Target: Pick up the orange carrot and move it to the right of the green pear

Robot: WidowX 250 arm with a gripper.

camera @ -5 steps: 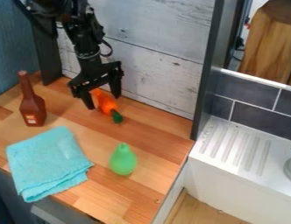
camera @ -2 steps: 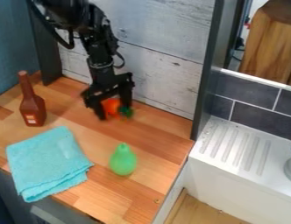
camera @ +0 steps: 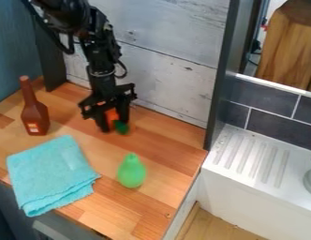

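Label (camera: 33, 127), small and pale, sits low on the front of a brown bottle (camera: 35, 112); its print is too small to read. The bottle stands upright on a wooden desk (camera: 164, 140), toward the left of the view. Near the back wall (camera: 164, 79) of whitewashed boards, a black robot arm (camera: 100, 56) comes down from the upper left, and its hand (camera: 115, 126) is closed around an orange toy (camera: 112, 115) with a dark green end, pinching it from two sides. A turquoise cloth (camera: 51, 173), folded flat, lies in front of the bottle; its lowest corner hangs past the desk's front edge. To the right of the cloth, well apart from the toy, is a light green pear (camera: 131, 171). A wide stretch of boards runs between hand and pear, and another between pear and the desk's right edge. Beyond that edge are a dark upright post (camera: 222, 84) and a white ridged drainboard (camera: 252, 157).
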